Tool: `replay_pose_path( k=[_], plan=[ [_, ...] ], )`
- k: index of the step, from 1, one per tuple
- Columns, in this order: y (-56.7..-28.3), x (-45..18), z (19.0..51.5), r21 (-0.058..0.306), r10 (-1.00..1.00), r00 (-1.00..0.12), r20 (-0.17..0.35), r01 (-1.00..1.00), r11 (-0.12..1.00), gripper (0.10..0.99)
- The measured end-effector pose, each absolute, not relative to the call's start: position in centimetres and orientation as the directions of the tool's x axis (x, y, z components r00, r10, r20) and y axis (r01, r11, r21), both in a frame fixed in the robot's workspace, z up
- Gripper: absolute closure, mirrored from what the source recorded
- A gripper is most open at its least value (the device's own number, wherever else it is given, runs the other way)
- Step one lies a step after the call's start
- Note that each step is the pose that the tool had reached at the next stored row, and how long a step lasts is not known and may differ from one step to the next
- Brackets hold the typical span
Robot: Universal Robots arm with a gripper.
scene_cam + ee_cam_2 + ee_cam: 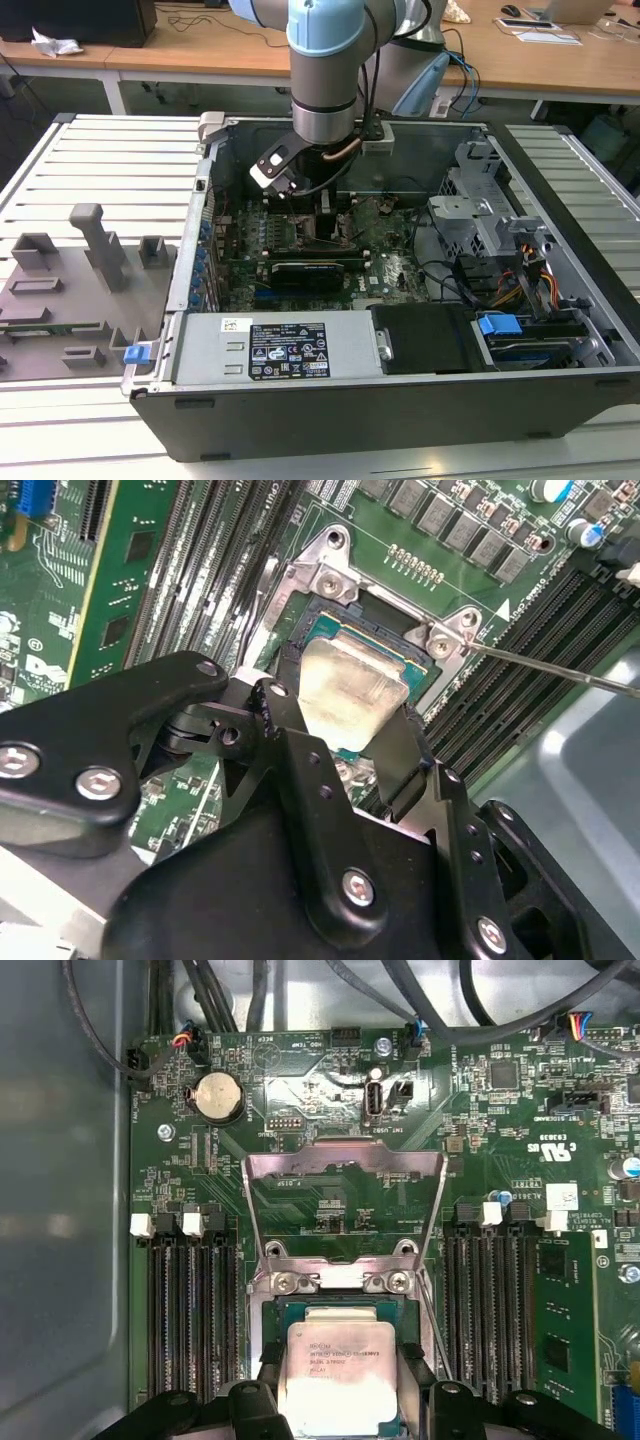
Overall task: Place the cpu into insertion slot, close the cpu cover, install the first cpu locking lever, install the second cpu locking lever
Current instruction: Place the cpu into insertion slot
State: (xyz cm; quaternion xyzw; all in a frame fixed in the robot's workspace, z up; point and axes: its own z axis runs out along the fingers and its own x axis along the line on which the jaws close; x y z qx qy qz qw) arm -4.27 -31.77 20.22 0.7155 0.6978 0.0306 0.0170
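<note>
My gripper is lowered into the open computer case, its black fingers closing on opposite edges of the cpu. The cpu's silver-grey top faces up and sits directly over the insertion slot, whose dark socket edge and silver rim show on its far side. In the first wrist view the cpu lies between the fingers. Beyond it the cpu cover stands swung open. A thin locking lever sticks out beside the socket, unlatched.
Long black memory slots flank the socket on both sides. A green card stands nearby. The power supply and drive cage fill the case's front and the exterior view's right. A grey fixture plate lies outside at the exterior view's left.
</note>
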Motion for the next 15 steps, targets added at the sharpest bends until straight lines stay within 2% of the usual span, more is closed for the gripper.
replay_pose_path(
  k=[15],
  plan=[
    [-31.78,-4.30,20.23,0.067,1.000,0.007,0.019,0.998,-0.008,0.557]
  ],
)
